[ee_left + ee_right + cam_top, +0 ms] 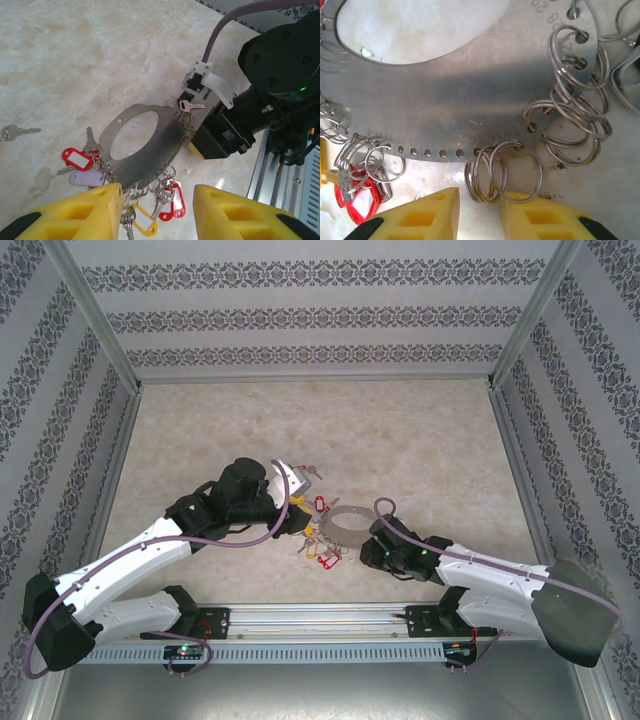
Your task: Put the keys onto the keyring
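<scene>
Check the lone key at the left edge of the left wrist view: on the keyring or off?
Off. The key lies alone on the table, apart from the keyring.

In the right wrist view the keyring (470, 95) runs off the top and left edges, some of its stamped numbers (490, 136) can be read, and the right gripper (480, 195) is cut by the bottom edge, so whether it grips the split rings (475, 175) cannot be told. In the left wrist view the left gripper (156, 192) (cut off at the bottom too) hides part of the keys (175, 202) there. From above the keys are too small to tell apart.
</scene>
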